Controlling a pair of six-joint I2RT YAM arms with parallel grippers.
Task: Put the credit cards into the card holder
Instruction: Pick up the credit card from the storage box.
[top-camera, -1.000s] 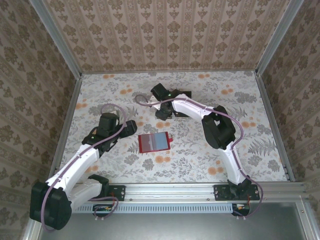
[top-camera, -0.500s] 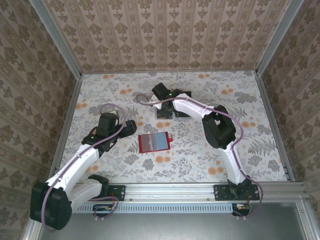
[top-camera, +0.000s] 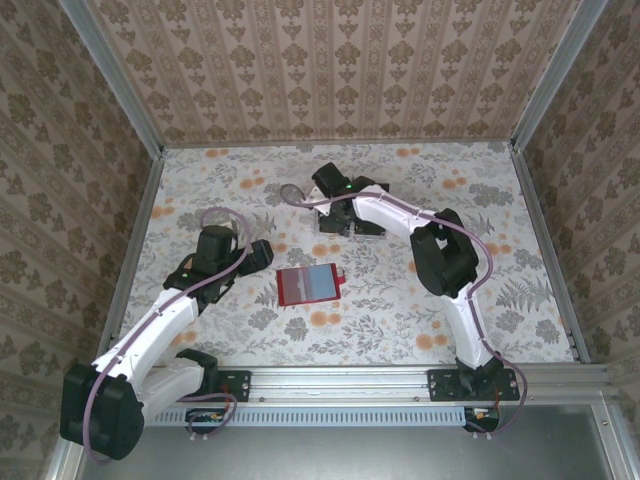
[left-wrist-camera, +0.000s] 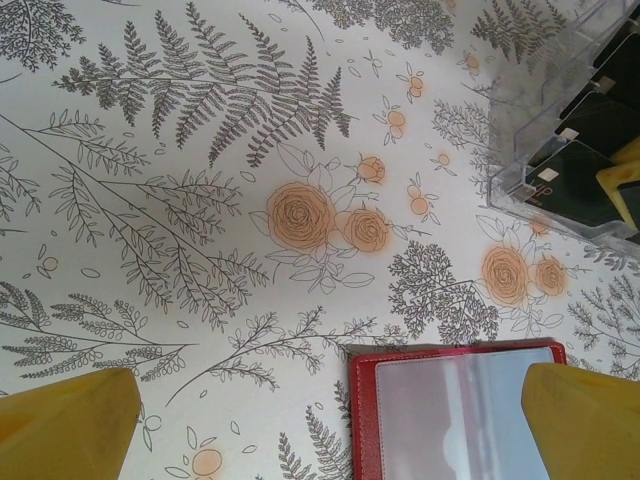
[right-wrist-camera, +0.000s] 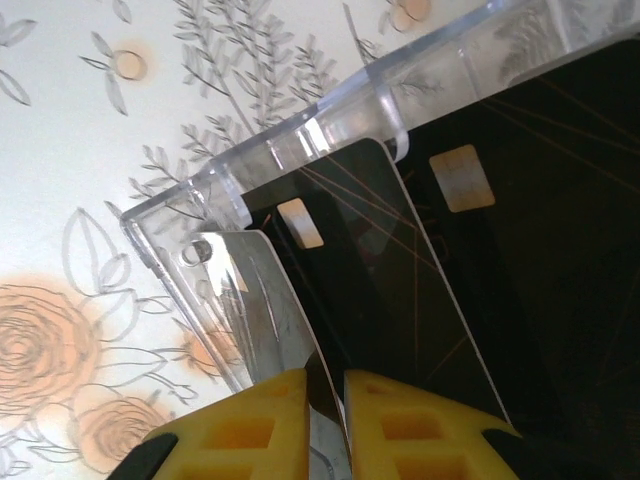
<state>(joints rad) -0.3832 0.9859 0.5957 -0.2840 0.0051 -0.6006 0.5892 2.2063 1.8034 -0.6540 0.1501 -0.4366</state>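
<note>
The card holder (top-camera: 308, 285) lies open on the table, red with a greyish inside (left-wrist-camera: 470, 410). My left gripper (top-camera: 262, 255) hovers open at its left edge, and one yellow finger (left-wrist-camera: 585, 420) overlaps the wallet's right side. Several black credit cards (right-wrist-camera: 400, 260) stand in a clear plastic rack (right-wrist-camera: 200, 205) at mid-table (top-camera: 350, 222). My right gripper (right-wrist-camera: 327, 400) reaches into that rack from above. It is closing on the edge of one glossy black card (right-wrist-camera: 270, 300) at the rack's end slot.
Floral-patterned table with raised metal rails and papered walls on three sides. The rack (left-wrist-camera: 545, 120) sits behind and to the right of the wallet, with a gap of bare tabletop between them. Open floor lies left and right of both arms.
My right wrist has shifted a little to the right over the rack. The left arm and the wallet have not moved.
</note>
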